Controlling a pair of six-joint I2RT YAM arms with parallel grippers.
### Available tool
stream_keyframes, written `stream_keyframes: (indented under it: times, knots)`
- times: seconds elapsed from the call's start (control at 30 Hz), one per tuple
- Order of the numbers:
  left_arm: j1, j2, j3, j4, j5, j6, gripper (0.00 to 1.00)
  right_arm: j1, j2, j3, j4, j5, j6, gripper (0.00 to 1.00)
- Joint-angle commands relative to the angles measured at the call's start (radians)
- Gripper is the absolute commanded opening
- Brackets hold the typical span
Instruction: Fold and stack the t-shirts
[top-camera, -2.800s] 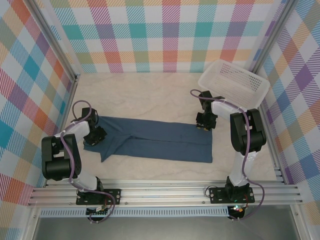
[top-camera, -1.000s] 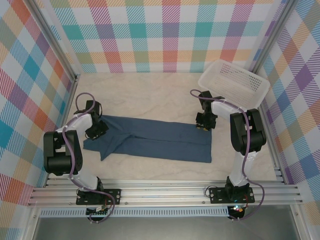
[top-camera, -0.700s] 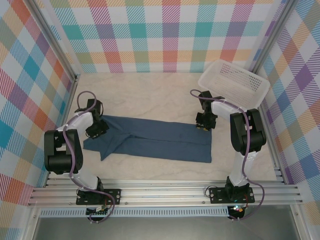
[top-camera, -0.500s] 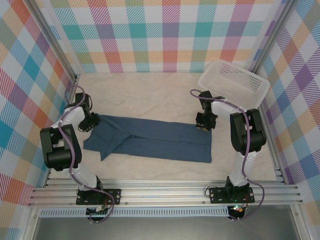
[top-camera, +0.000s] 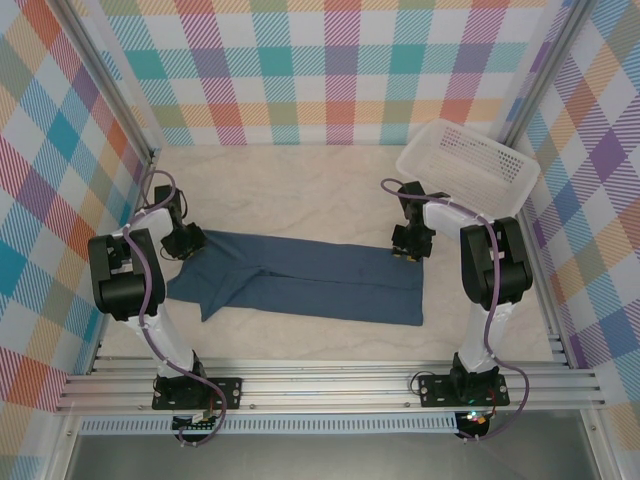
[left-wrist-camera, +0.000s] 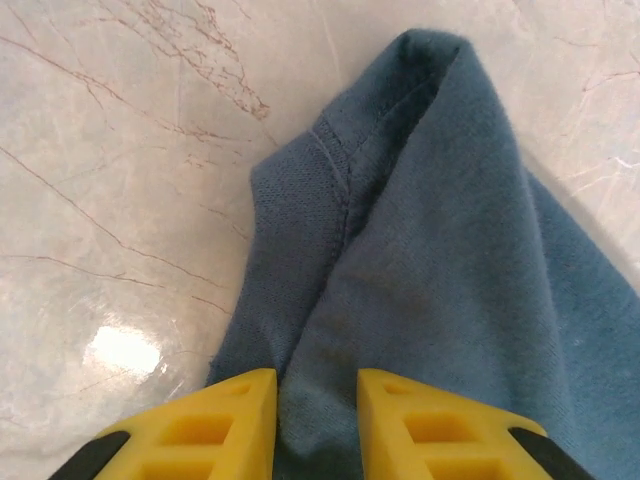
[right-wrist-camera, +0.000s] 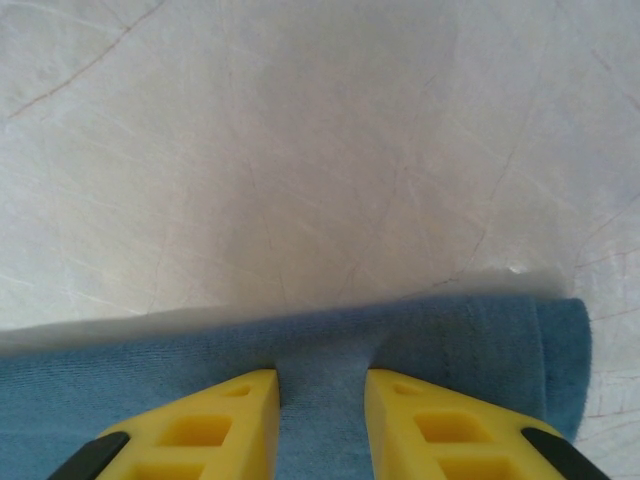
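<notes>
The pale marbled tabletop (top-camera: 300, 190) is closed in on three sides by plaid-patterned walls (top-camera: 330, 70). Across its middle lies the dark teal-blue t-shirt (top-camera: 310, 285), folded into a long band that runs from 9 o'clock to 3 o'clock in the overhead view. Its 3 o'clock end is cut square, and its 9 o'clock end breaks into a looser flap that points toward 7 o'clock.

A white perforated basket (top-camera: 455, 180) sits tilted at 2 o'clock, in the far corner. It is clear of the shirt and just beyond the right arm (top-camera: 490, 265), which rises from the near rail at 5 o'clock and reaches toward 11 o'clock. The left arm (top-camera: 125, 285) stands at 7 o'clock and bends toward the shirt's 9 o'clock end.

The left hand (top-camera: 190, 240) is down on the shirt's far corner at that end. In its wrist view the left hand (left-wrist-camera: 318, 385) has its yellow fingers (left-wrist-camera: 240, 400) part open over a ridge of cloth. This fills the gap between them, near a stitched seam, but it is not pinching the shirt.

The right hand (top-camera: 407, 248) rests on the far edge near the 3 o'clock end. In its wrist view the right hand (right-wrist-camera: 322, 385) has its fingers (right-wrist-camera: 245, 400) part open over the shirt's edge, with bare tabletop beyond at 12 o'clock.
</notes>
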Motion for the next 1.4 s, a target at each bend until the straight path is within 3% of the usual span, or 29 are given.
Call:
stream_keyframes:
  times: [0.0, 0.17, 0.47, 0.83, 1.37]
  knots:
    - [0.000, -0.020, -0.005, -0.019, -0.023, 0.024, 0.27, -0.004, 0.038, 0.023, -0.016, -0.015, 0.002, 0.29]
    - [0.000, -0.051, -0.019, -0.044, -0.074, 0.038, 0.27, -0.003, 0.047, 0.038, -0.019, -0.015, -0.001, 0.29]
    - [-0.001, -0.076, -0.043, -0.049, -0.021, 0.050, 0.28, -0.005, 0.059, 0.050, -0.023, -0.016, -0.006, 0.29]
    - [-0.020, -0.084, -0.058, -0.036, 0.012, 0.040, 0.12, -0.005, 0.063, 0.048, -0.019, -0.017, 0.000, 0.29]
    - [-0.037, -0.122, -0.035, -0.047, -0.040, 0.017, 0.00, -0.004, 0.061, 0.046, -0.019, -0.017, -0.003, 0.29]
